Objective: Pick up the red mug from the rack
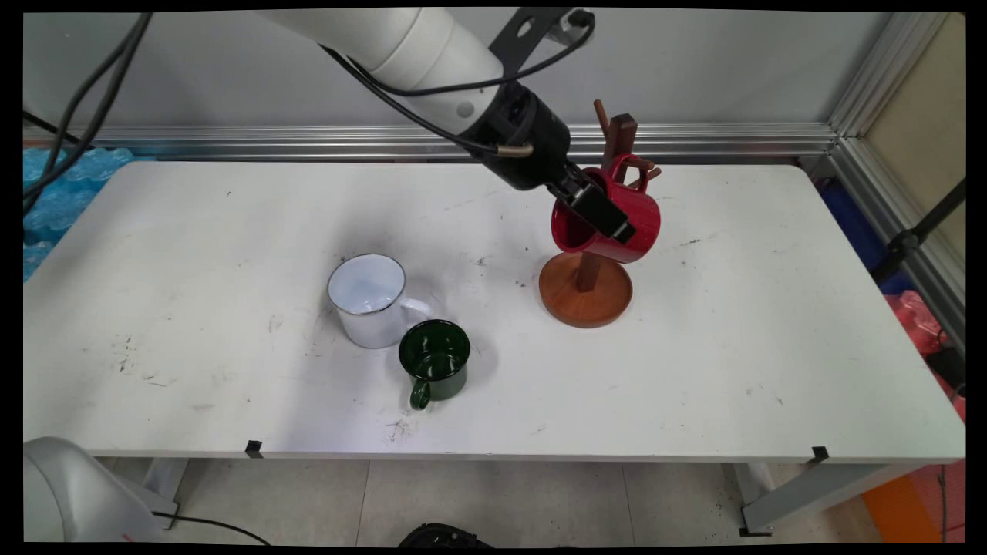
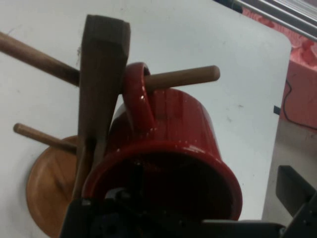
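The gripper (image 1: 597,210) is found at the red mug (image 1: 617,220), which hangs tilted on the wooden mug tree (image 1: 586,289) toward the far right of the white table (image 1: 193,308). One finger is seen lying across the mug's outer wall in the main view, while the other is hidden inside its mouth; the rim wall is thus taken to be between the two, not clamped. In the hand view the red mug (image 2: 168,148) is observed with its handle looped over a horizontal peg (image 2: 188,77) of the tree, close against the upright post (image 2: 101,74), with the round base (image 2: 47,191) visible below. The mug's open mouth is turned toward the camera and down to the left. Two further mugs are noted standing upright on the table to the left of the tree and nearer: a white enamel mug (image 1: 368,301) and, just beside it on its near right, a dark green mug (image 1: 435,359), its handle pointing toward the near edge. The two appear to be touching or nearly so.
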Controlling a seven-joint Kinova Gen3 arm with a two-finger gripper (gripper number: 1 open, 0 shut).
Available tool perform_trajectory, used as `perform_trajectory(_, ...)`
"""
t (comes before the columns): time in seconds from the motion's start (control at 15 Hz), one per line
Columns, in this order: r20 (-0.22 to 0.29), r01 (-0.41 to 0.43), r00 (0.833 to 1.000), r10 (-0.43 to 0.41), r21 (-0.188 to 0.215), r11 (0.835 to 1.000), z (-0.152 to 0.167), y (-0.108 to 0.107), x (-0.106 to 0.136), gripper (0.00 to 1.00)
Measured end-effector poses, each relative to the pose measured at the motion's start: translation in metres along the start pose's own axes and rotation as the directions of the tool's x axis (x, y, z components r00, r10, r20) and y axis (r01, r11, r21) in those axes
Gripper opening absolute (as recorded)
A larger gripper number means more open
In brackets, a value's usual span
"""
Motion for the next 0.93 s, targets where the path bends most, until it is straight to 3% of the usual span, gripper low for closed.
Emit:
perform_trajectory(0.73,-0.029,0.020,0.999,-0.021,-0.024,1.000,0.014,0.000,-0.006,1.00)
perform_trajectory(0.8,-0.032,0.021,0.999,-0.022,-0.024,0.999,0.015,0.000,-0.006,0.00)
perform_trajectory(0.93,-0.035,0.023,0.999,-0.023,-0.023,0.999,0.015,-0.001,-0.007,0.00)
